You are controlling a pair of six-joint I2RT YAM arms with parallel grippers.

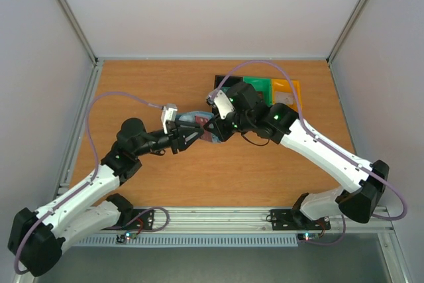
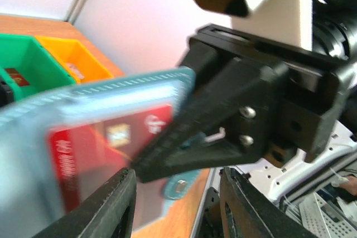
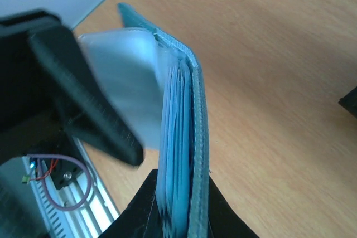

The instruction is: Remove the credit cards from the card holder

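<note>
The blue-grey card holder (image 1: 197, 120) is held off the table between the two arms at mid-table. My right gripper (image 3: 181, 196) is shut on its lower edge, with the light blue pockets (image 3: 177, 132) standing upright between the jaws. A red credit card (image 2: 95, 143) with pale print sits in an inner pocket of the card holder (image 2: 100, 96). My left gripper (image 2: 177, 175) is open just left of the holder, its fingers (image 2: 111, 207) apart with nothing pinched. One left finger (image 3: 83, 98) lies beside a pale, blurred flap (image 3: 131, 82).
Black (image 1: 228, 84), green (image 1: 258, 87) and yellow (image 1: 286, 91) bins stand at the back right of the wooden table (image 1: 152, 91). The green bin (image 2: 22, 65) holds a red card. White walls enclose the table on three sides.
</note>
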